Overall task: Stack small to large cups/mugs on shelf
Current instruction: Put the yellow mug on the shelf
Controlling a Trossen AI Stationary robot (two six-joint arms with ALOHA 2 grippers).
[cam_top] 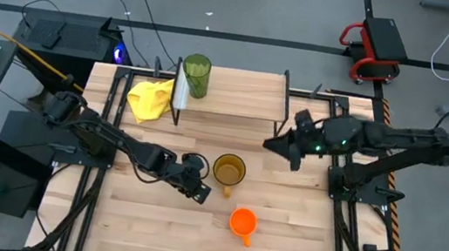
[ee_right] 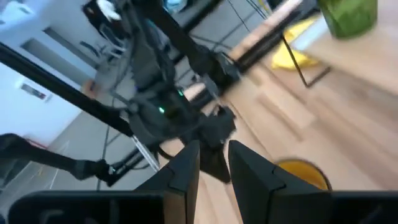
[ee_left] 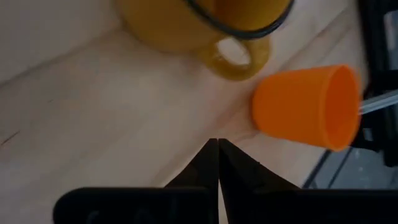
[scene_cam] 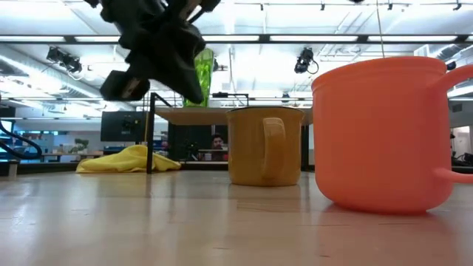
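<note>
The left gripper [cam_top: 200,191] hovers low over the table [cam_top: 140,228] with its two fingers [ee_left: 208,165] pressed flat together, pinching nothing; only its own wrist camera shows that seam clearly, since from overhead the fingertips are just a dark lump and from table height the gripper [scene_cam: 151,44] is a black mass hanging up near the ceiling lights. Just ahead of those closed tips stands the yellow-brown mug [cam_top: 229,169], near but not touching, its handle [ee_left: 235,57] turned toward the small orange mug [cam_top: 243,223], which sits a little farther out from the tips and to one side. The wrist view shows the orange mug [ee_left: 308,106] as if lying on its side, yet the low view shows it [scene_cam: 384,137] upright on the boards with the yellow-brown mug [scene_cam: 266,145] upright behind it. Well beyond the left gripper, across the table, the shelf [cam_top: 233,93] stands with the green tumbler [cam_top: 195,75] on its near-left corner, and a yellow cloth [cam_top: 151,99] lies on the table beside its legs. The right gripper [cam_top: 285,147] hangs in the air just off the shelf's far end, its fingers [ee_right: 186,165] set apart with nothing between them; its wrist camera looks back along the table at the left arm [ee_right: 168,118], the tumbler [ee_right: 348,15] and the rim of the yellow-brown mug [ee_right: 305,171].
</note>
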